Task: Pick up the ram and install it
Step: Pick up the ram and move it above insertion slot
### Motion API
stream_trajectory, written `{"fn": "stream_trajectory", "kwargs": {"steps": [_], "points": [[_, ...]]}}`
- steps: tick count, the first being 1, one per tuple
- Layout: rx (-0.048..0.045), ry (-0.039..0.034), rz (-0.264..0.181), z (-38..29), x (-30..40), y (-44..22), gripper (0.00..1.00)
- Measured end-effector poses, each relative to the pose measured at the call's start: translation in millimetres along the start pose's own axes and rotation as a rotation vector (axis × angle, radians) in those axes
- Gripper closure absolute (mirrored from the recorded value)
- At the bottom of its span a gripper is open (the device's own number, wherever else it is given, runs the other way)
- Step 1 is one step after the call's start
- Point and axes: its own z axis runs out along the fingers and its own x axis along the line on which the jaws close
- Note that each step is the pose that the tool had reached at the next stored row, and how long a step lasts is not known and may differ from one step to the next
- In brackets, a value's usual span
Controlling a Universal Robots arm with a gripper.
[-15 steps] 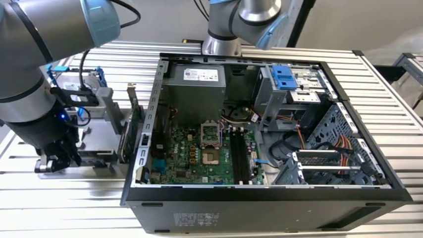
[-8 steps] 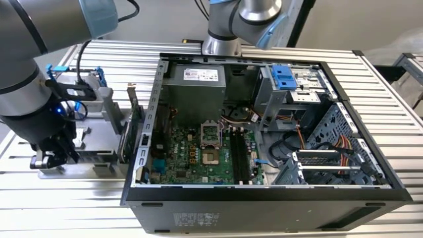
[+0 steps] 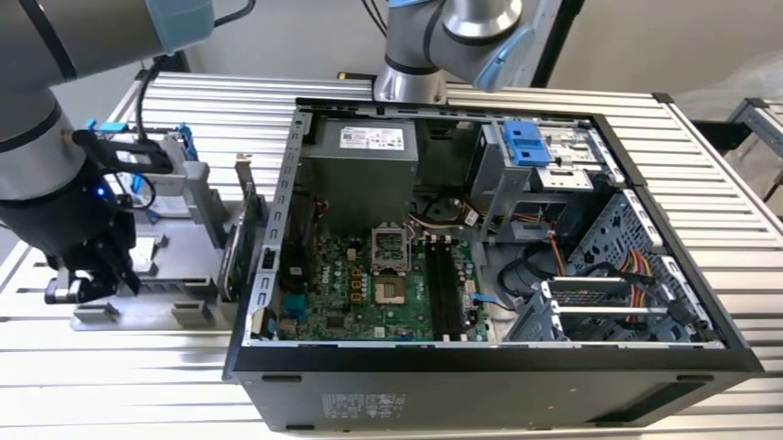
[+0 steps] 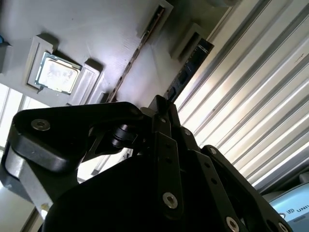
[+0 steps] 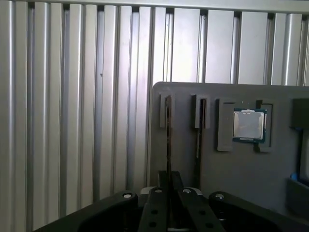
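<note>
The ram [image 4: 190,67] is a thin dark stick held on edge above its slot in the grey parts tray [image 4: 96,29]. In the first wrist view the ram [image 5: 168,140] appears edge-on above the tray [image 5: 275,193]. My gripper [image 4: 161,108] is shut on the stick's near end, with both fingers pressed against its faces; in the first wrist view the gripper [image 5: 169,181] looks the same. In the exterior view the gripper [image 3: 76,286] hangs low over the tray [image 3: 171,307], on the exterior view's left of the open computer case [image 3: 490,356].
A second thin stick [image 5: 198,130] stands in the neighbouring slot, and a processor chip [image 5: 248,124] lies further along the tray. A green expansion card [image 3: 245,240] stands upright between tray and case. The motherboard [image 3: 355,284] has dark memory slots [image 3: 443,291]. The table [image 3: 123,385] is ribbed aluminium.
</note>
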Motion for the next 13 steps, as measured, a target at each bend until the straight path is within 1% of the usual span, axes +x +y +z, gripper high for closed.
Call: {"fn": "stream_trajectory", "kwargs": {"steps": [4,13], "points": [[0.0,0.0001,0.0,-7.1,0.0,0.1,1.0],[-0.0001,0.0007,0.0,-19.9,-0.1,0.3,1.0]]}}
